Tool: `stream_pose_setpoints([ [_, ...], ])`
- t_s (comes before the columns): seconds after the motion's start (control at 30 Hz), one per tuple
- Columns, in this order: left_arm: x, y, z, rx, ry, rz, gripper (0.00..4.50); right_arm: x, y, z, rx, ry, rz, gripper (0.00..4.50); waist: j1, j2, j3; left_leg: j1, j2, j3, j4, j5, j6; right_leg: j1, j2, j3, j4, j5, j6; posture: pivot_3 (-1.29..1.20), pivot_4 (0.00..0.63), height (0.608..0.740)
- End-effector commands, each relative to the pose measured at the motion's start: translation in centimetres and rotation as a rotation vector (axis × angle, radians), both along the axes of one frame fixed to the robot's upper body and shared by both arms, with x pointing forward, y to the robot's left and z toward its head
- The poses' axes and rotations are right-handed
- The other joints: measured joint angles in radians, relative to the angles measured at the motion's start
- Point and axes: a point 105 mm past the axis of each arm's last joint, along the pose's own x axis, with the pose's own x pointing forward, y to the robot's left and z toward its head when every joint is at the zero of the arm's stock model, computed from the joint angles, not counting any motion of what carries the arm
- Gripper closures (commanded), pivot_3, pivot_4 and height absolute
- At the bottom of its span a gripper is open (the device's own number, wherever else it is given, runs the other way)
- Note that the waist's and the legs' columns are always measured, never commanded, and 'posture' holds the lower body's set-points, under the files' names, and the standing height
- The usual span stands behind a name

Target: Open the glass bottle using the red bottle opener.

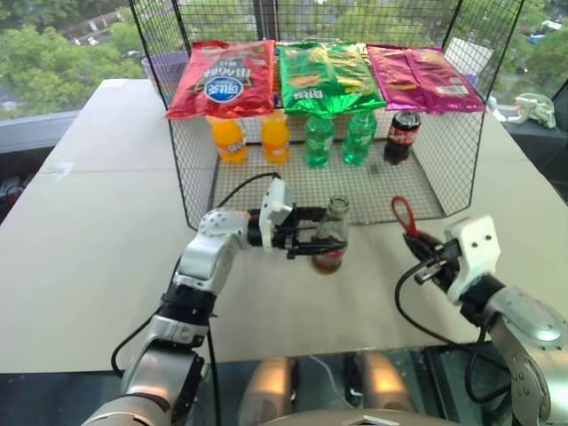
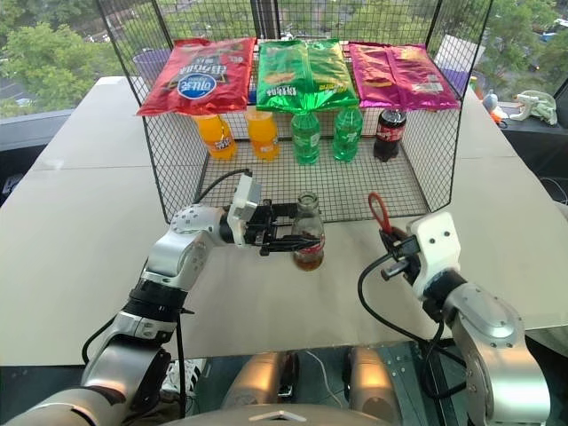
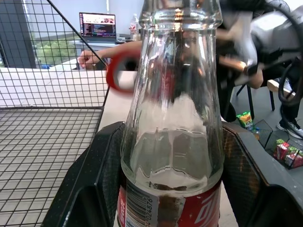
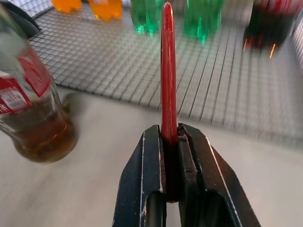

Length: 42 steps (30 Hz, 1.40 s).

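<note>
A pale table (image 1: 80, 222) is lit by daylight. Toward twelve o'clock, green trees (image 1: 53, 44) are seen through large windows. A black wire cage (image 1: 200, 191) is set on the table there. Off to the right, a second desk with a lit laptop (image 3: 97, 24) is seen.

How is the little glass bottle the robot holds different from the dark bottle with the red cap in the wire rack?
The glass bottle has no cap on its mouth; the dark bottle has its red cap on. The glass bottle stands on the table, gripped by the left pincer; the dark bottle stands in the wire rack, untouched. The glass bottle holds only a little brown drink; the dark bottle looks nearly full. Both stand upright and have red labels.
</note>
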Motion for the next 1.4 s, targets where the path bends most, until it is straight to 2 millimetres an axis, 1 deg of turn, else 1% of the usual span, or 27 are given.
stream_pose_setpoints([
  [0.03, -0.1, 0.0, 0.1, -0.013, -0.011, 0.024, 2.07, 0.3, -0.3, -1.0, -0.002, 0.063, 0.002, 4.50, 0.000, 0.001, 0.000, -0.001, 0.000, 0.000, 0.000, 0.000, 0.000, -0.001, 0.000, -0.004, -0.001, 0.000, 0.000, 0.00, 0.150, 0.740],
  [0.1, -0.2, 0.0, 0.1, -0.014, -0.013, 0.029, 2.07, 0.4, -0.4, -2.0, -0.006, 0.114, 0.017, 4.50, 0.001, 0.001, 0.000, -0.005, 0.000, -0.001, 0.000, 0.001, 0.002, -0.004, 0.000, -0.005, -0.001, 0.000, 0.000, 0.00, 0.150, 0.740],
  [0.13, -0.3, 0.0, 0.1, -0.014, -0.011, 0.031, 2.08, 0.5, -0.6, -2.3, -0.002, 0.130, 0.013, 3.80, 0.001, 0.001, 0.000, -0.008, -0.001, -0.002, 0.000, 0.002, 0.003, -0.007, 0.000, -0.006, -0.001, 0.000, 0.000, 0.00, 0.150, 0.740],
  [0.17, -0.3, 0.0, 0.0, -0.013, -0.011, 0.031, 2.08, 0.5, -0.8, -2.6, 0.008, 0.148, 0.008, 3.60, 0.001, 0.001, 0.000, -0.010, -0.001, -0.002, 0.000, 0.002, 0.003, -0.008, 0.000, -0.006, -0.001, 0.000, 0.000, 0.00, 0.150, 0.740],
  [0.23, -0.4, 0.0, 0.0, -0.012, -0.009, 0.033, 2.08, 0.8, -1.4, -2.7, 0.010, 0.155, -0.011, 2.82, 0.001, 0.001, 0.000, -0.010, -0.001, -0.002, 0.000, 0.002, 0.003, -0.008, 0.001, -0.006, -0.001, 0.000, 0.000, 0.00, 0.150, 0.740],
  [0.4, -0.5, -0.1, 0.0, -0.011, -0.007, 0.035, 2.08, 0.8, -3.0, -1.9, -0.027, 0.117, -0.049, 0.28, 0.001, 0.001, 0.000, -0.011, -0.002, -0.002, 0.000, 0.002, 0.003, -0.008, 0.004, -0.006, -0.001, 0.000, 0.000, 0.00, 0.150, 0.740],
  [0.43, -0.5, -0.1, 0.0, -0.010, -0.006, 0.035, 2.08, 0.7, -3.2, -1.7, -0.046, 0.105, -0.051, 0.04, 0.001, 0.001, 0.000, -0.011, -0.002, -0.002, 0.001, 0.002, 0.003, -0.008, 0.004, -0.006, -0.001, 0.000, 0.000, 0.00, 0.150, 0.740],
  [0.5, -0.6, -0.1, 0.0, -0.008, -0.004, 0.031, 2.08, 0.6, -3.6, -1.2, -0.072, 0.068, -0.065, 0.04, 0.001, 0.001, 0.000, -0.011, -0.002, -0.003, 0.001, 0.002, 0.003, -0.009, 0.004, -0.007, -0.001, 0.000, 0.000, 0.00, 0.150, 0.740],
  [0.57, -0.6, -0.1, 0.0, -0.007, -0.003, 0.029, 2.08, 0.3, -3.6, -0.8, -0.161, 0.017, -0.019, 0.04, 0.001, 0.002, 0.001, -0.011, -0.002, -0.003, 0.000, 0.002, 0.003, -0.009, 0.005, -0.007, -0.001, 0.000, 0.000, 0.00, 0.150, 0.740],
  [0.67, -0.6, 0.0, 0.2, -0.011, 0.002, 0.024, 2.08, 0.0, -3.4, -0.3, -0.208, -0.040, 0.015, 0.04, 0.000, 0.002, 0.001, -0.011, -0.002, -0.003, 0.000, 0.002, 0.003, -0.009, 0.005, -0.007, -0.001, 0.000, 0.001, 0.00, 0.150, 0.740],
  [0.7, -0.6, 0.0, 0.3, -0.013, 0.005, 0.023, 1.14, 0.0, -3.4, 0.1, -0.233, -0.074, 0.025, 0.00, 0.000, 0.002, 0.001, -0.011, -0.002, -0.003, 0.000, 0.002, 0.003, -0.009, 0.005, -0.007, -0.001, 0.000, 0.001, 0.00, 0.150, 0.740],
  [0.73, -0.7, 0.1, 0.4, -0.015, 0.007, 0.023, 0.95, -0.1, -3.3, 0.4, -0.248, -0.099, 0.034, 0.00, 0.000, 0.003, 0.002, -0.011, -0.002, -0.003, 0.000, 0.002, 0.003, -0.009, 0.005, -0.007, -0.001, 0.000, 0.001, 0.00, 0.150, 0.740],
  [0.8, -0.7, 0.3, 0.5, -0.016, 0.013, 0.023, 0.17, 0.0, -3.1, 1.0, -0.248, -0.143, 0.042, 0.00, 0.000, 0.003, 0.002, -0.011, -0.002, -0.003, 0.000, 0.002, 0.003, -0.009, 0.005, -0.007, -0.001, 0.000, 0.001, 0.00, 0.150, 0.740],
  [0.83, -0.8, 0.4, 0.5, -0.016, 0.014, 0.023, 0.07, 0.0, -3.0, 1.3, -0.247, -0.160, 0.045, 0.00, -0.001, 0.003, 0.002, -0.011, -0.002, -0.003, 0.000, 0.002, 0.003, -0.009, 0.006, -0.007, -0.001, 0.000, 0.001, 0.00, 0.150, 0.740],
  [1.03, -1.3, 1.1, 0.9, -0.020, 0.011, 0.029, 0.07, 0.1, -3.1, 2.1, -0.263, -0.225, 0.061, 0.00, 0.000, 0.003, 0.003, -0.012, -0.001, -0.003, 0.000, 0.002, 0.003, -0.010, 0.006, -0.007, -0.001, 0.000, 0.001, 0.00, 0.150, 0.740],
  [1.13, -1.5, 1.9, 1.2, -0.032, 0.009, 0.048, 0.07, 0.0, -3.2, 2.4, -0.269, -0.255, 0.067, 0.00, 0.000, 0.003, 0.003, -0.012, -0.001, -0.003, 0.000, 0.002, 0.003, -0.010, 0.006, -0.007, -0.001, 0.000, 0.001, 0.00, 0.150, 0.740],
  [1.2, -1.9, 2.8, 1.4, -0.045, 0.006, 0.066, 0.07, -0.1, -3.4, 2.6, -0.271, -0.276, 0.062, 0.00, 0.000, 0.003, 0.003, -0.012, -0.001, -0.003, 0.000, 0.002, 0.003, -0.010, 0.006, -0.007, -0.001, 0.000, 0.001, 0.00, 0.150, 0.740],
  [1.27, -2.5, 4.1, 1.3, -0.043, 0.007, 0.088, 0.07, -0.5, -3.8, 2.4, -0.275, -0.275, 0.057, 0.00, -0.001, 0.004, 0.003, -0.012, -0.001, -0.003, 0.000, 0.002, 0.003, -0.010, 0.006, -0.007, -0.001, 0.000, 0.001, 0.00, 0.150, 0.740],
  [1.3, -2.8, 4.8, 1.0, -0.036, -0.001, 0.108, 0.07, -0.7, -4.1, 2.1, -0.277, -0.268, 0.052, 0.00, -0.001, 0.004, 0.003, -0.012, -0.001, -0.003, 0.000, 0.002, 0.003, -0.010, 0.006, -0.007, -0.001, 0.000, 0.000, 0.00, 0.150, 0.740],
  [1.4, -3.5, 6.1, 0.5, -0.036, 0.013, 0.153, 0.07, -1.2, -5.1, 1.3, -0.299, -0.250, 0.034, 0.00, -0.001, 0.004, 0.003, -0.012, -0.001, -0.003, -0.001, 0.002, 0.003, -0.011, 0.006, -0.006, -0.001, 0.000, 0.000, 0.00, 0.150, 0.740],
])
